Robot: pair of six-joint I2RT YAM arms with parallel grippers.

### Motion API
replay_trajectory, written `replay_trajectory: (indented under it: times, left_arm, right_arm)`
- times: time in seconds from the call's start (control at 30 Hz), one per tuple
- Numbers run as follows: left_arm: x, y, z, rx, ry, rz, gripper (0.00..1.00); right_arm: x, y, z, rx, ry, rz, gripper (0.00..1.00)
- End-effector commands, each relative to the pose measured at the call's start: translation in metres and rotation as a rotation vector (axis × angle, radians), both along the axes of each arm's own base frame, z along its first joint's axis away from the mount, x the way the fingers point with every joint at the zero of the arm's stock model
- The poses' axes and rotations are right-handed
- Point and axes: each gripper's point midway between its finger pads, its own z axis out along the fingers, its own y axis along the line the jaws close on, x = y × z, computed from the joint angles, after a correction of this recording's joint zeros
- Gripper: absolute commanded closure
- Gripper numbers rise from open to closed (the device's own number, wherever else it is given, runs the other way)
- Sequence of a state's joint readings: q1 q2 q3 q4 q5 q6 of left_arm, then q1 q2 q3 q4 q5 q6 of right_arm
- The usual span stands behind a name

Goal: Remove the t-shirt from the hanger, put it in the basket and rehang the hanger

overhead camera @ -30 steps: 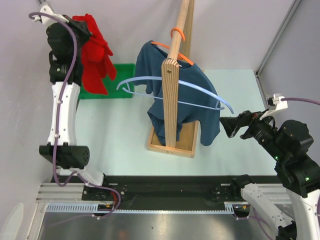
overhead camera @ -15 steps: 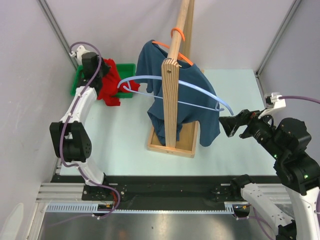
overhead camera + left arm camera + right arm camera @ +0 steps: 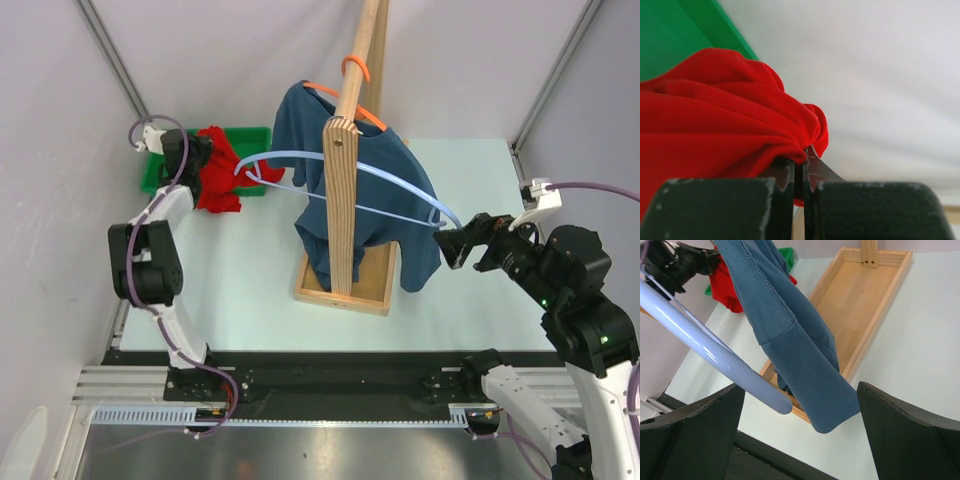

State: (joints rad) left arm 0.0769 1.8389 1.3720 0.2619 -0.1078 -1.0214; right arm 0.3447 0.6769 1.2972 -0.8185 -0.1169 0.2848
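Observation:
My left gripper is shut on a red t-shirt and holds it at the green bin at the far left. In the left wrist view the jaws pinch a fold of the red t-shirt. A blue t-shirt hangs on an orange hanger on the wooden rack. A bare light-blue hanger hangs there too. My right gripper is open, with the light-blue hanger's end and the blue sleeve between its fingers, apart from both.
The rack's wooden base tray stands mid-table and shows in the right wrist view. The green bin sits against the back left wall. Grey walls close in the left, back and right sides.
My left arm has swung the red t-shirt down from high up to the green bin. My right gripper has crept left toward the light-blue hanger's end.

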Motion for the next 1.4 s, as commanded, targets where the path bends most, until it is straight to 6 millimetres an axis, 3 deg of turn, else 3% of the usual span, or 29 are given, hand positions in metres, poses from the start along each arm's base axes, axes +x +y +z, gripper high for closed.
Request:
replay_trajectory:
  times: [0.0, 0.2, 0.23, 0.27, 0.3, 0.33, 0.37, 0.4, 0.43, 0.53, 0.63, 0.67, 0.73, 0.77, 0.87, 0.97, 1.0, 1.07, 1.1, 1.17, 1.23, 1.27, 1.33, 1.37]
  left_arm:
    - [0.035, 0.002, 0.003, -0.21, -0.167, -0.033, 1.0]
    - [0.095, 0.005, 0.058, -0.234, -0.403, -0.119, 1.0]
    - [0.103, 0.006, 0.059, -0.239, -0.409, -0.12, 1.0]
    - [0.107, 0.013, 0.088, -0.252, -0.481, -0.123, 1.0]
    - [0.117, 0.016, 0.075, -0.268, -0.483, -0.121, 1.0]
    - [0.12, 0.018, 0.08, -0.277, -0.513, -0.123, 1.0]
    - [0.121, 0.022, 0.097, -0.291, -0.556, -0.127, 1.0]
    - [0.128, 0.024, 0.085, -0.297, -0.546, -0.131, 0.99]
    - [0.13, 0.025, 0.087, -0.298, -0.547, -0.138, 1.0]
    - [0.125, 0.023, 0.101, -0.279, -0.593, -0.173, 1.0]
    - [0.119, 0.019, 0.099, -0.244, -0.557, -0.199, 1.0]
    - [0.118, 0.019, 0.072, -0.265, -0.499, -0.184, 1.0]
    - [0.112, 0.019, 0.058, -0.268, -0.472, -0.178, 1.0]
    - [0.107, 0.018, 0.037, -0.289, -0.425, -0.169, 1.0]
    - [0.096, 0.018, -0.001, -0.338, -0.317, -0.148, 1.0]
    - [0.082, 0.02, -0.022, -0.327, -0.235, -0.105, 1.0]
    - [0.077, 0.023, -0.042, -0.336, -0.136, -0.076, 1.0]
    - [0.074, 0.034, -0.053, -0.306, -0.042, -0.002, 1.0]
    - [0.065, 0.037, -0.07, -0.308, 0.065, 0.043, 1.0]
    - [0.06, 0.042, -0.071, -0.282, 0.12, 0.102, 1.0]
    - [0.045, 0.054, -0.09, -0.248, 0.245, 0.196, 1.0]
    - [0.045, 0.06, -0.083, -0.225, 0.259, 0.233, 1.0]
    - [0.04, 0.069, -0.093, -0.169, 0.321, 0.28, 0.99]
    - [0.047, 0.07, -0.08, -0.133, 0.307, 0.264, 0.94]
  right_arm:
    - [0.003, 0.0, 0.013, -0.009, -0.034, 0.005, 0.01]
    - [0.011, 0.005, 0.012, -0.012, -0.014, 0.016, 0.01]
    - [0.013, 0.007, 0.011, -0.012, -0.011, 0.019, 0.01]
    - [0.016, 0.007, 0.009, -0.015, -0.002, 0.019, 0.01]
    - [0.017, 0.008, 0.008, -0.017, -0.001, 0.019, 0.01]
    - [0.019, 0.009, 0.006, -0.015, 0.003, 0.022, 0.01]
    - [0.022, 0.011, 0.003, -0.02, 0.011, 0.025, 0.01]
    - [0.024, 0.012, 0.0, -0.018, 0.02, 0.027, 0.01]
    - [0.026, 0.014, -0.002, -0.018, 0.025, 0.035, 0.01]
    - [0.03, 0.019, -0.006, -0.015, 0.036, 0.049, 0.01]
    - [0.031, 0.021, -0.007, -0.008, 0.04, 0.057, 0.01]
    - [0.031, 0.022, -0.005, -0.005, 0.034, 0.061, 0.01]
    - [0.029, 0.023, -0.004, 0.004, 0.03, 0.068, 0.02]
    - [0.028, 0.022, -0.004, 0.006, 0.03, 0.066, 0.01]
    - [0.025, 0.023, -0.006, 0.012, 0.038, 0.072, 0.02]
    - [0.02, 0.024, -0.006, 0.029, 0.045, 0.079, 0.02]
    - [0.018, 0.024, -0.003, 0.036, 0.037, 0.084, 0.02]
    - [0.015, 0.024, 0.0, 0.044, 0.029, 0.088, 0.02]
    - [0.014, 0.024, 0.0, 0.048, 0.032, 0.087, 0.02]
    - [0.011, 0.023, 0.001, 0.052, 0.027, 0.084, 0.02]
    - [0.011, 0.021, -0.001, 0.054, 0.033, 0.077, 0.01]
    - [0.01, 0.021, -0.001, 0.054, 0.033, 0.077, 0.02]
    - [0.009, 0.022, -0.001, 0.058, 0.034, 0.079, 0.02]
    - [0.009, 0.021, -0.001, 0.06, 0.033, 0.077, 0.02]
